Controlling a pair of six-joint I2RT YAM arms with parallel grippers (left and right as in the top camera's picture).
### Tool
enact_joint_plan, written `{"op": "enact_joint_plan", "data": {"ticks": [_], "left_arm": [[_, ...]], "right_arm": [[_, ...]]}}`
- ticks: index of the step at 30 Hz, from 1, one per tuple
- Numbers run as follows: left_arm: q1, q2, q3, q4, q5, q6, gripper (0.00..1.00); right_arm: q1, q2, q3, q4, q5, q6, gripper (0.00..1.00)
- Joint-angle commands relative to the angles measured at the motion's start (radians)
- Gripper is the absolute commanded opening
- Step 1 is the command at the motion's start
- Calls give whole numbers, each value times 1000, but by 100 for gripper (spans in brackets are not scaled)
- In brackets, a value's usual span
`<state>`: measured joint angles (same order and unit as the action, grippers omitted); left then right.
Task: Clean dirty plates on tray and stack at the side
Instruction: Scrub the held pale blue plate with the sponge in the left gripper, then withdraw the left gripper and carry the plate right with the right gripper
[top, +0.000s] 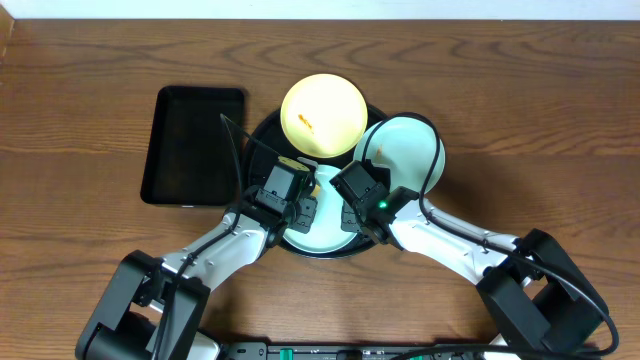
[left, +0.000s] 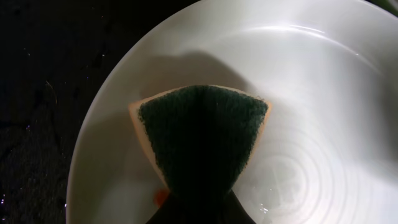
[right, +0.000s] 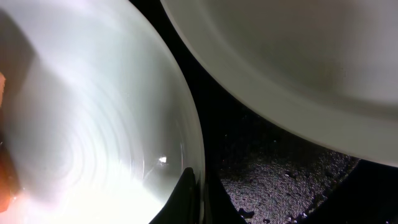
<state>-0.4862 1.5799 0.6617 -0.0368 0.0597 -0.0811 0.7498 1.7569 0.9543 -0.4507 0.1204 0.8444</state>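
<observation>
The dark wood tabletop (top: 90, 70) carries everything, and its bare stretch to either side is where the stack belongs. On it sit the round black tray (right: 280, 180), glossy and speckled, and a smaller rectangular tray (top: 195, 145) to its left. All 3 plates are at least partly on the round tray: a yellow plate (top: 322, 115) at the back with an orange streak (top: 306, 122), 1 mint plate (top: 405, 150) to the right, and a second mint plate (left: 323, 93) at the front, under both arms. The right gripper (right: 198, 202) looks clamped on that front plate's rim, bracing it. The left gripper (top: 298, 188) is clenched on a sponge (left: 202, 134), green scouring face turned away from the plate; a small orange smear (left: 160, 196) shows beside it. The plates are probably light, rigid and slick, liable to skate on the glossy tray and chip if dropped. The thin raised rim is the only real handhold, so pinch there and lift level.
</observation>
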Motion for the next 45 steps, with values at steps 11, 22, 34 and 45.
{"op": "enact_joint_plan", "data": {"ticks": [11, 22, 34, 45], "left_arm": [[5, 108, -10, 149, -53, 68, 8], [24, 97, -10, 349, -53, 88, 8], [211, -311, 44, 425, -53, 0, 8], [553, -434, 112, -12, 147, -204, 8]], "right_arm": [[15, 20, -4, -6, 3, -35, 1], [15, 20, -4, -5, 3, -34, 1], [15, 6, 69, -35, 39, -140, 1], [22, -45, 399, -201, 407, -597, 1]]}}
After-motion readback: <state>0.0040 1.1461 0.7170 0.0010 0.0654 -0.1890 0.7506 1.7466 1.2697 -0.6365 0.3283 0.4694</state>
